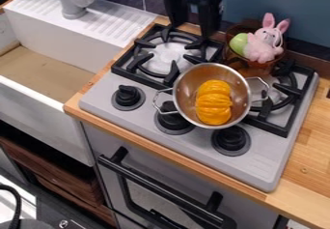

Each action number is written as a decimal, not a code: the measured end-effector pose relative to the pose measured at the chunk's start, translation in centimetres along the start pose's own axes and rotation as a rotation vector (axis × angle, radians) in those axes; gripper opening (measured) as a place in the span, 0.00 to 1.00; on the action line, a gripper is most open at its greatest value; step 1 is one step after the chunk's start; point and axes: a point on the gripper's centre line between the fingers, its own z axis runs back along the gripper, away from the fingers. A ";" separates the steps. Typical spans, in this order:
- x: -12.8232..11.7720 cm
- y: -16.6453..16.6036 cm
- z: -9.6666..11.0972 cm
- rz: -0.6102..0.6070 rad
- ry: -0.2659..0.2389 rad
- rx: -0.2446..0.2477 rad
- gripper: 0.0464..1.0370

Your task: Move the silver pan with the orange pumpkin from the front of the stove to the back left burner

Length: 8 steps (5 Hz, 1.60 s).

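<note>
- With the pot as dial centre, the white sink (pixel 48 76) lies at 9 o'clock, its faucet (pixel 74 1) between 10 and 11.
- The left burner (pixel 169 56) is between 10 and 11.
- The black gripper (pixel 193 27) hangs near 12, apart from the pot; I can't tell if it is wide or narrow, or holding anything.
- The metal pot (pixel 182 85) sits at the stove's front, handles near 8 and 3; a ridged yellow-orange thing (pixel 213 102) lies inside. My reading: the step is an approach, and a grip on either would call for lowering towards 6.
- Near 1, a brown container (pixel 258 68) holds a pink bunny (pixel 263 45) and a green rounded thing (pixel 238 44).
</note>
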 end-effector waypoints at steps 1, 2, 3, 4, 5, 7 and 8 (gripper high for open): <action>-0.5 -0.3 -0.6 -0.098 0.009 -0.022 0.96; -0.9 -0.5 -1.3 -0.162 -0.003 -0.049 0.96; -1.0 -0.5 -1.7 -0.180 -0.010 -0.047 0.96; -1.6 -0.7 -2.8 -0.189 -0.003 -0.042 0.96; -1.5 -0.7 -2.8 -0.200 -0.006 -0.035 0.96; -1.6 -0.9 -3.4 -0.188 -0.006 -0.017 0.96; -1.4 -0.9 -3.5 -0.186 -0.009 -0.002 0.96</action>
